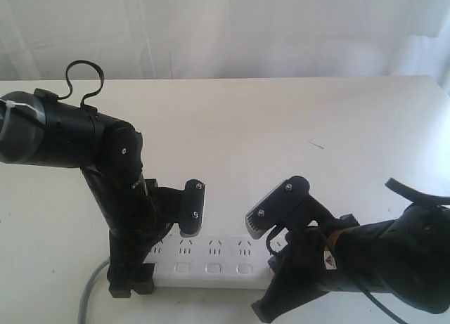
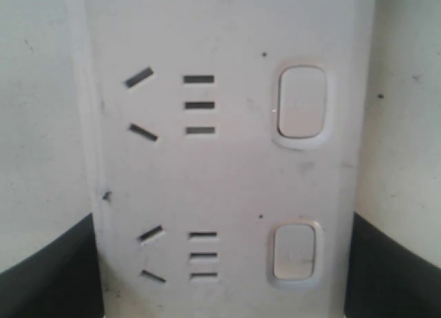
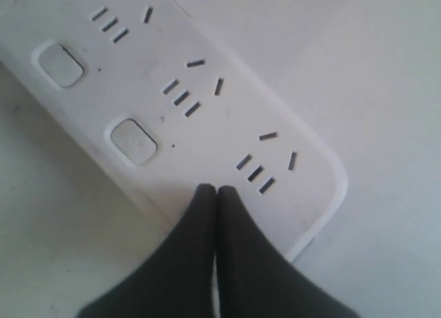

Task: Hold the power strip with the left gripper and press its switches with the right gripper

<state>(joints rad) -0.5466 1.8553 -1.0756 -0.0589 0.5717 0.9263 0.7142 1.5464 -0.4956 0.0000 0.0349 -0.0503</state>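
**Q:** Left side first, what's there?
**Me:** The grey cord (image 1: 88, 296) runs off the left end of the power strip (image 1: 211, 257). My left pincer (image 1: 131, 282) is at that end. Its fingers (image 2: 48, 276) sit one on each long edge, clamped on the strip across its width. It looks like contact on both sides.

**Q:** How does the strip lie?
**Me:** Flat on the worktop (image 1: 281, 127), long axis left to right in the exterior view. The switches (image 1: 213, 268) run in a row along the edge nearer the camera, with the sockets behind them.

**Q:** And the right?
**Me:** My right pincer (image 3: 211, 192) has its tips together, no gap, holding nothing. It's at the strip's right end, over the spot where the end switch should be, so that switch is hidden under the tips. Two more switches show just beside it, toward the left arm. I can't tell if the tips touch the plastic.

**Q:** What does the press turn on?
**Me:** My guess is that the row runs from my right pincer toward the left one. So I'd press down here, then step leftward along the long axis.
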